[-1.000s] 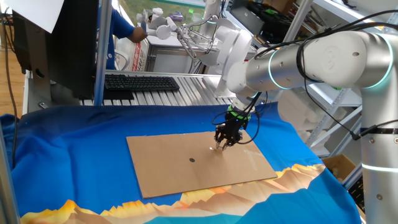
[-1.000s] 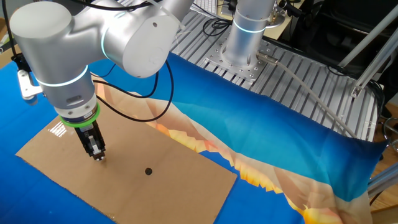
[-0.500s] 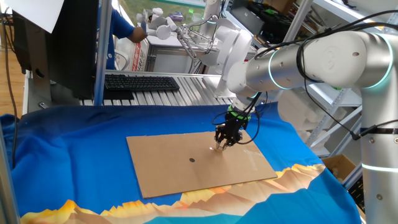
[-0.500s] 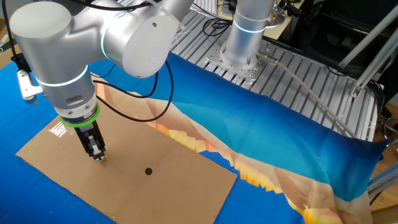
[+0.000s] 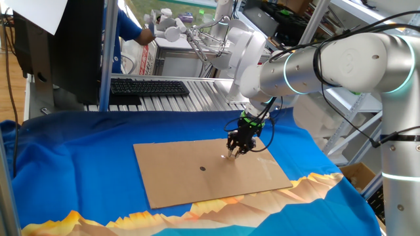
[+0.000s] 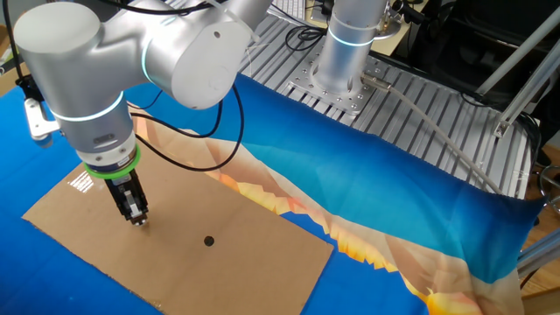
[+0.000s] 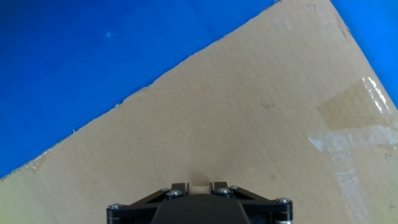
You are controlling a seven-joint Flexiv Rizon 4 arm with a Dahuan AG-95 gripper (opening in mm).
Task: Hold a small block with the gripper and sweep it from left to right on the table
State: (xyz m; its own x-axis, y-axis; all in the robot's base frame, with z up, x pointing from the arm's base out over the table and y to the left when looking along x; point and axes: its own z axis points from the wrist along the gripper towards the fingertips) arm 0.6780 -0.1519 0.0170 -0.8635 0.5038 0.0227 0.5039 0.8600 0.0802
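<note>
Pinching the small block between nearly closed jaws, the gripper tip-down on the cardboard sheet

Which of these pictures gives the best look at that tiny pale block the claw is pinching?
The hand view: the small block sits as a pale sliver between the black fingers of the claw, against the cardboard sheet. In both fixed views it is only a whitish speck under the fingertips.
</note>
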